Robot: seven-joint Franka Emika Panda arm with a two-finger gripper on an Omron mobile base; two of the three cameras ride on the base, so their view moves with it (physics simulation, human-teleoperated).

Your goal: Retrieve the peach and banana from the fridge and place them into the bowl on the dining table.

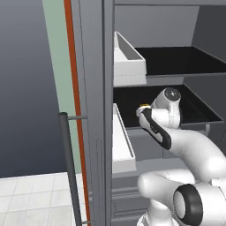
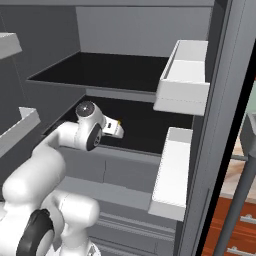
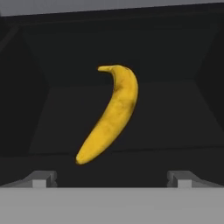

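End effector: jaws wide, empty | banana: curved, smooth yellow | fridge shelf: matte dark

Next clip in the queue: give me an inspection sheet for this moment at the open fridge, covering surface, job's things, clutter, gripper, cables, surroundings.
Surface: dark middle shelf inside the fridge, doors open.
Job's things: banana lies on that shelf, straight ahead of the hand; peach, bowl and dining table nothing seen.
Clutter: nothing seen on the shelves; white door bins look bare from here.
Gripper: gripper open, fingertips wide apart, short of the banana, holding nothing.
Cables: nothing seen.
Surroundings: bar handle on the left door, pale tiled floor below, wooden cabinet fronts past the right door.
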